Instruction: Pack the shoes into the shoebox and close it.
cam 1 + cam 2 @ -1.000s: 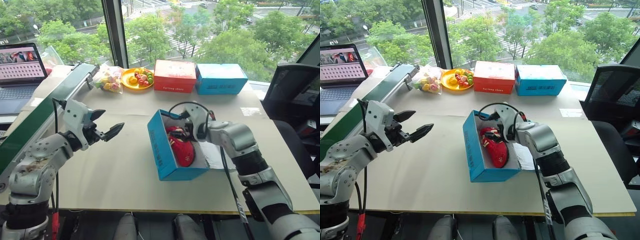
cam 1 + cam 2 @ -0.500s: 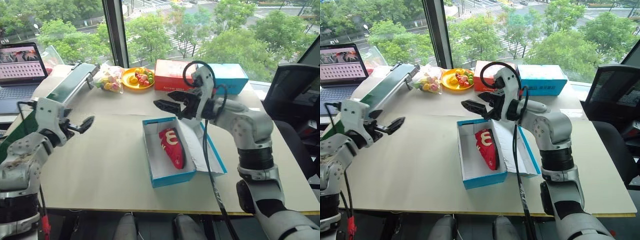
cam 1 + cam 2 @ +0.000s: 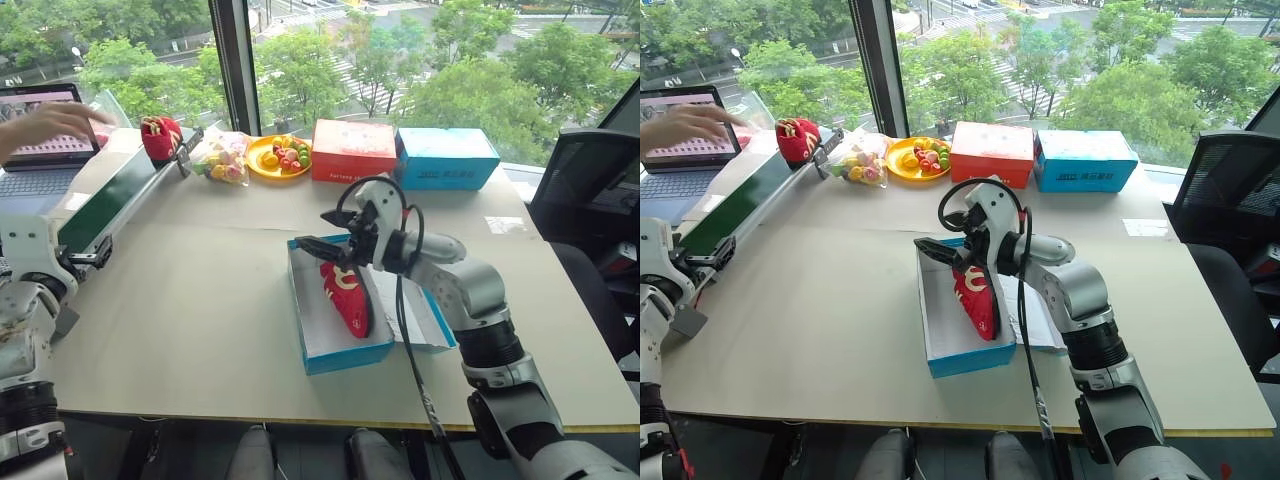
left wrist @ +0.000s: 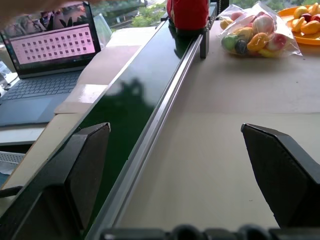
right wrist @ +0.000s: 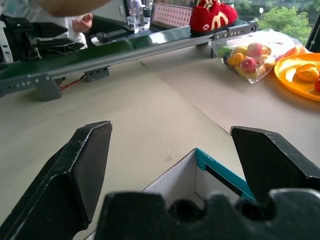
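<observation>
One red sneaker [image 3: 346,295] lies in the open blue shoebox [image 3: 322,352] at frame centre on the desk [image 3: 200,300]; the second sneaker [image 3: 160,137] sits on the green conveyor [image 3: 110,195], upper left. Both claws are released: right claw [image 3: 335,232] hovers over the box, left claw [image 4: 185,175] faces the belt. The left should probably wait for the shoe, then grip its middle squarely.

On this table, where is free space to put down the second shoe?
Bare tabletop lies between the green conveyor and the open shoebox, and along the near edge. The far edge is crowded: fruit bag, yellow plate, red box, paler blue box.
</observation>
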